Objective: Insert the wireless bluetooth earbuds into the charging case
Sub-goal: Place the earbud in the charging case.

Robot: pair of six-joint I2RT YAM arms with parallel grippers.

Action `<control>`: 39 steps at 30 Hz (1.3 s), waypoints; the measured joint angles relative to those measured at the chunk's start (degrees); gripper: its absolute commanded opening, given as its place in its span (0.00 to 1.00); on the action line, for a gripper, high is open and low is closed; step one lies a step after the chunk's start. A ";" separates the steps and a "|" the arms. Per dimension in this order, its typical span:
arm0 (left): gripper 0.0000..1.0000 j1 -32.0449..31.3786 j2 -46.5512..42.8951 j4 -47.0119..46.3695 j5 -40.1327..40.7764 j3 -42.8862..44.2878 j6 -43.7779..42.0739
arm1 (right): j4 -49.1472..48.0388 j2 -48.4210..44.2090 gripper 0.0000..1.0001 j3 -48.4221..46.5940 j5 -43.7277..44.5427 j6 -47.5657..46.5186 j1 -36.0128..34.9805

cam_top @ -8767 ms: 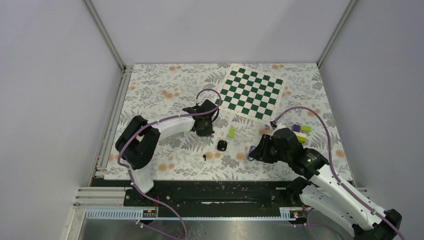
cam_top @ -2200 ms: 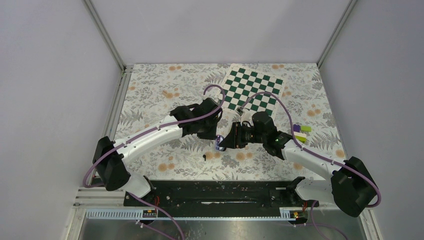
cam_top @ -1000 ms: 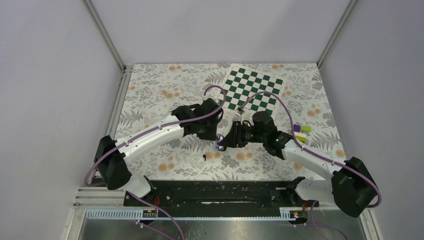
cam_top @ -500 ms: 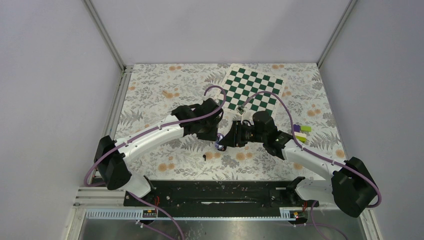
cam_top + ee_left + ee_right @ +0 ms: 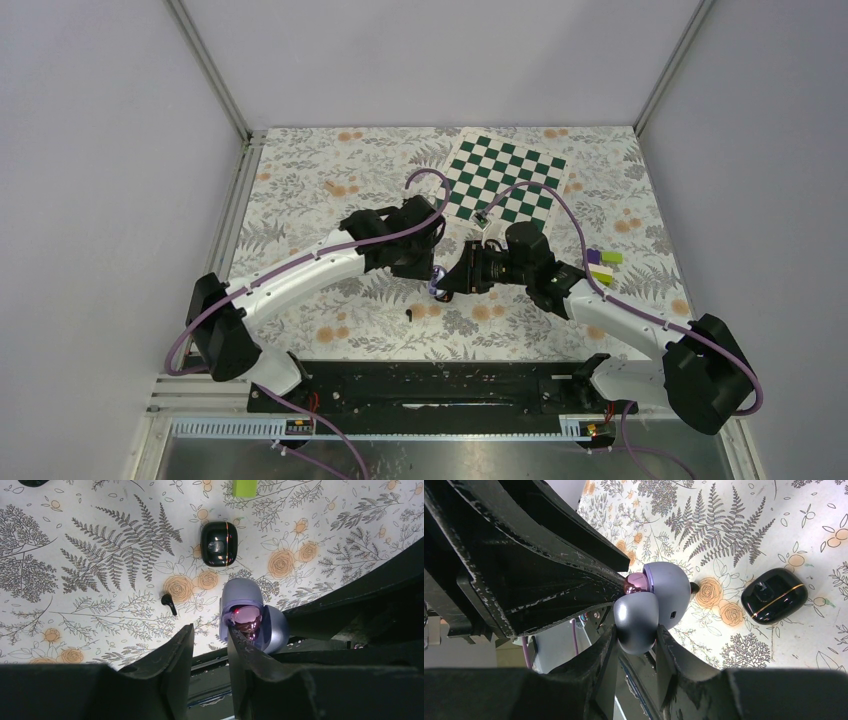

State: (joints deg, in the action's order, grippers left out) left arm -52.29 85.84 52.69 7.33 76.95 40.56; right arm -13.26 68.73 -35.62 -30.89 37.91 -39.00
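My right gripper [image 5: 636,636] is shut on a lilac pebble-shaped case [image 5: 659,587], hinged open and held above the cloth. The case also shows in the left wrist view [image 5: 242,592]. A glossy pink bud [image 5: 636,582] sits in its open mouth [image 5: 246,616]. My left gripper [image 5: 210,627] is open, with one fingertip against the bud and nothing between the fingers. A glossy black charging case [image 5: 218,543] with a gold line lies shut on the cloth [image 5: 774,596]. A tiny black earbud [image 5: 169,603] lies loose near it [image 5: 409,315]. In the top view both grippers meet at mid-table [image 5: 437,283].
A green-and-white chessboard [image 5: 505,185] lies at the back. Lime and purple blocks [image 5: 603,262] sit at the right. A lime block [image 5: 245,486] lies just beyond the black case. A small beige piece [image 5: 328,186] lies at the back left.
Since 8.8 s ago both arms have come together at mid-table, the right one bringing the lilac case leftward. Over the last second almost nothing has moved.
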 measured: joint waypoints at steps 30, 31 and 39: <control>0.32 0.00 -2.60 0.50 0.07 1.18 0.02 | -0.59 0.00 0.00 0.00 -0.11 0.15 0.00; 0.32 0.00 -2.69 0.57 0.00 1.25 0.02 | -0.70 0.00 0.00 0.00 -0.13 0.15 0.00; 0.38 0.61 -4.92 0.94 -1.25 1.29 -0.09 | -1.36 0.00 0.00 0.00 -0.35 0.59 0.00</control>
State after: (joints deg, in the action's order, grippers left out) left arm -51.68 80.93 53.63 6.09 78.24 40.47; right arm -14.61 68.73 -35.62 -31.24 38.50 -39.00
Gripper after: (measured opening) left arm 0.328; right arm 0.351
